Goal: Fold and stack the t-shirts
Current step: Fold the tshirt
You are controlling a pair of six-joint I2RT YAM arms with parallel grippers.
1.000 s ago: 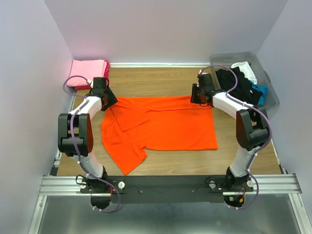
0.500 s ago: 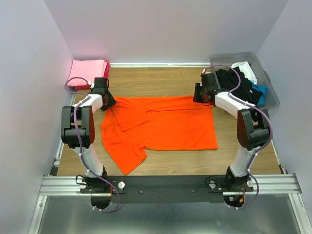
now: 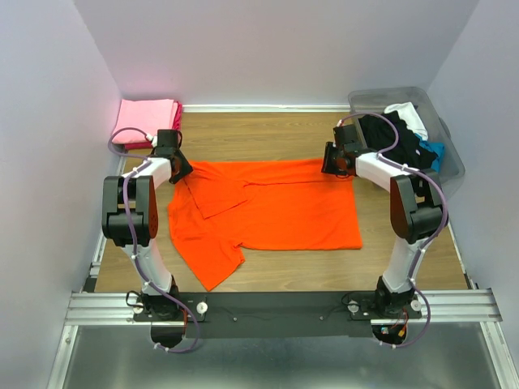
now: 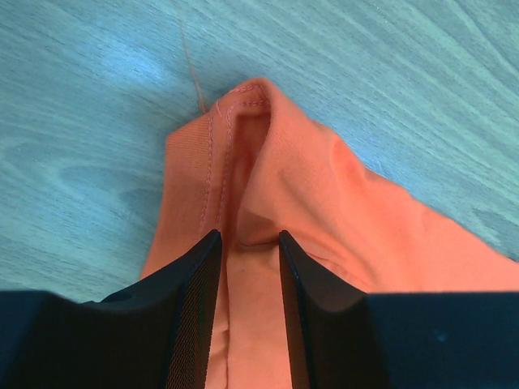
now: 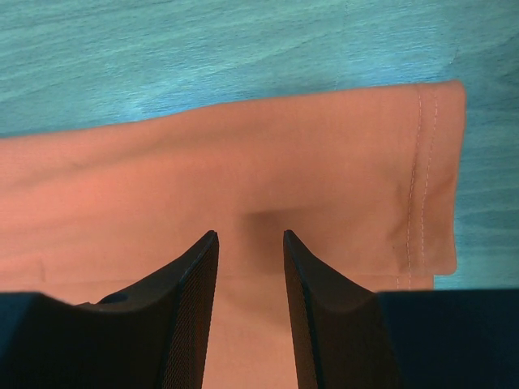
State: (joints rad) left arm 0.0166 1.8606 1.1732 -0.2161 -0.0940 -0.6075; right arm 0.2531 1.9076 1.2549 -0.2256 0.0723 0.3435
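Our orange t-shirt (image 3: 276,211) is spread over the middle of the wooden table (image 3: 259,134). It's mostly flat, with a flap doubled over near its 10 o'clock corner and a sleeve poking out toward 7 o'clock. The left gripper (image 4: 247,237) is narrowed onto a bunched ridge of cloth at that 10 o'clock corner. The right gripper (image 5: 250,235) is part open at the far edge at 1 o'clock, near the stitched hem. Further out, a folded pink t-shirt (image 3: 146,117) sits at the table's 10 o'clock. At 2 o'clock the grey bin (image 3: 454,162), just beside our right arm, holds a black t-shirt (image 3: 389,138) plus white (image 3: 409,116) and blue (image 3: 432,150) ones.
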